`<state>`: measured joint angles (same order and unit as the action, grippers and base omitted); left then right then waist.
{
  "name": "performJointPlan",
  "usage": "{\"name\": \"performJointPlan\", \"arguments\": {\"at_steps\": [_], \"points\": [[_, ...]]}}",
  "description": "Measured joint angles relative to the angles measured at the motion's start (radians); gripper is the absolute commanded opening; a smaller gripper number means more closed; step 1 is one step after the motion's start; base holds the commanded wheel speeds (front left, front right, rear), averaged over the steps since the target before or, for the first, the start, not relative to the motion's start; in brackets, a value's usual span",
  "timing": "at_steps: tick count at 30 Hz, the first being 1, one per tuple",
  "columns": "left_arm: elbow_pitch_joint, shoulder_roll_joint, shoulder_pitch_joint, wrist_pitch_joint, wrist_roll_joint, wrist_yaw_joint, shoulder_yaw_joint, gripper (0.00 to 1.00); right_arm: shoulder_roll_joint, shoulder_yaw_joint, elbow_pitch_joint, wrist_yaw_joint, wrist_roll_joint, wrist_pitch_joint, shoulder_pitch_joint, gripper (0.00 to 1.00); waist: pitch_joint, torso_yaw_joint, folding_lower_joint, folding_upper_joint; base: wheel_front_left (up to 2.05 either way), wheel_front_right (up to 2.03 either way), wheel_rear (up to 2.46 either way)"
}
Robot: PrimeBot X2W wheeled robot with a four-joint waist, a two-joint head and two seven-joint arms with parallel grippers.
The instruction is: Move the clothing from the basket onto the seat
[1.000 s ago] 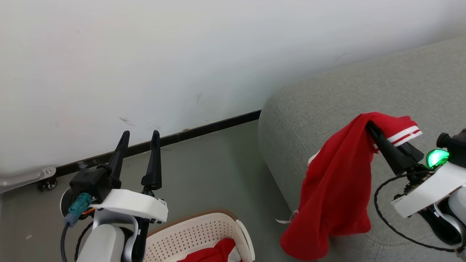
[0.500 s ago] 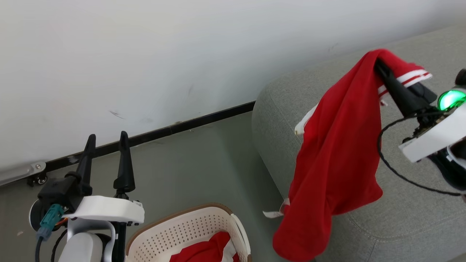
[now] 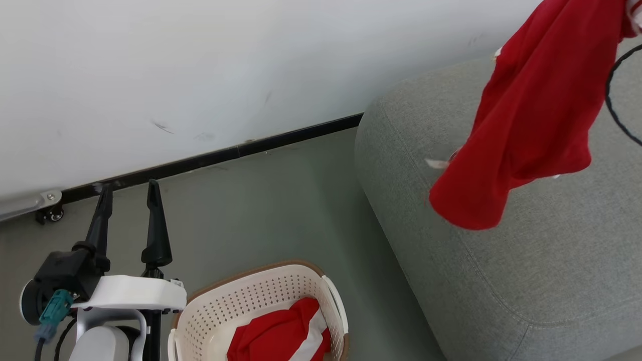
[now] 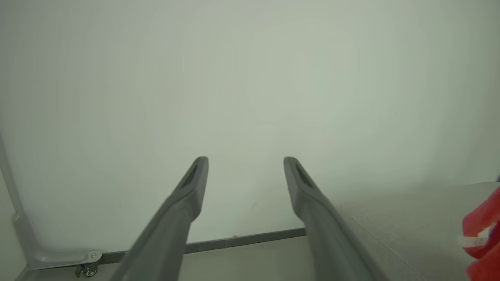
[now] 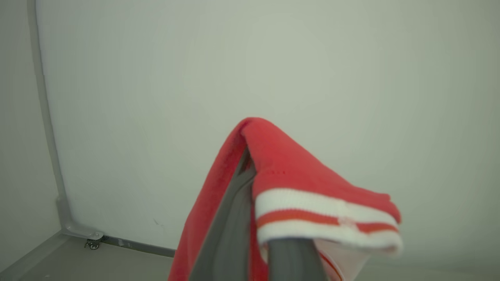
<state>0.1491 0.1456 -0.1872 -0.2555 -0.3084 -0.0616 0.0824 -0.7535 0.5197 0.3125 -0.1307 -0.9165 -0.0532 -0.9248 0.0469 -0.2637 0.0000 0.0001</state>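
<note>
Raised since a second ago: the held garment (image 3: 531, 115) has been carried up and further over the seat (image 3: 501, 281). Its hem, formerly trailing down the seat's side, is now seen above the cushion top. Part of the shift in the head view is put down to camera movement.

- Right gripper (image 5: 250, 183): clenched on the striped-cuff end of the held garment, with cloth folded over both fingers. The rest hangs loose below it. A grip at one end is judged to let the length drop clear of the seat's edge before release.
- Left gripper (image 3: 129, 200): fingers spread, nothing between them, pointed at the wall (image 3: 200, 60). It is judged to be parked out of the way, ready for the next pick.
- Second garment (image 3: 281, 336): left crumpled in the basket (image 3: 261, 296), below and to the right of the left gripper.
- Nothing has yet been laid on the seat.
</note>
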Motion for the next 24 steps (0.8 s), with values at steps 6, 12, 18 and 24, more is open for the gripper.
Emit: {"name": "performJointPlan", "arguments": {"at_steps": [6,12,18,24], "points": [[-0.021,0.005,0.000,0.000,0.005,0.000,0.003,1.00,-0.039,-0.051,0.080,0.000,0.007,-0.051,-0.091,0.00,0.040,0.012,0.0000,0.0000,0.00,0.00,0.00],[-0.034,0.008,-0.001,0.004,0.006,0.000,0.007,1.00,-0.074,-0.096,0.158,0.000,0.037,-0.088,-0.168,0.00,0.086,0.024,0.0000,0.0000,0.00,0.00,0.00],[-0.062,0.014,-0.007,0.015,0.015,0.000,0.009,1.00,-0.092,-0.131,0.213,0.000,0.044,-0.092,-0.227,0.00,0.134,0.035,0.0000,0.0000,0.00,0.00,0.00],[-0.087,0.036,-0.037,0.031,0.031,0.000,0.020,1.00,-0.100,-0.156,0.264,0.000,0.053,-0.091,-0.248,0.00,0.183,0.045,0.0000,0.0000,0.00,0.00,0.00]]}}
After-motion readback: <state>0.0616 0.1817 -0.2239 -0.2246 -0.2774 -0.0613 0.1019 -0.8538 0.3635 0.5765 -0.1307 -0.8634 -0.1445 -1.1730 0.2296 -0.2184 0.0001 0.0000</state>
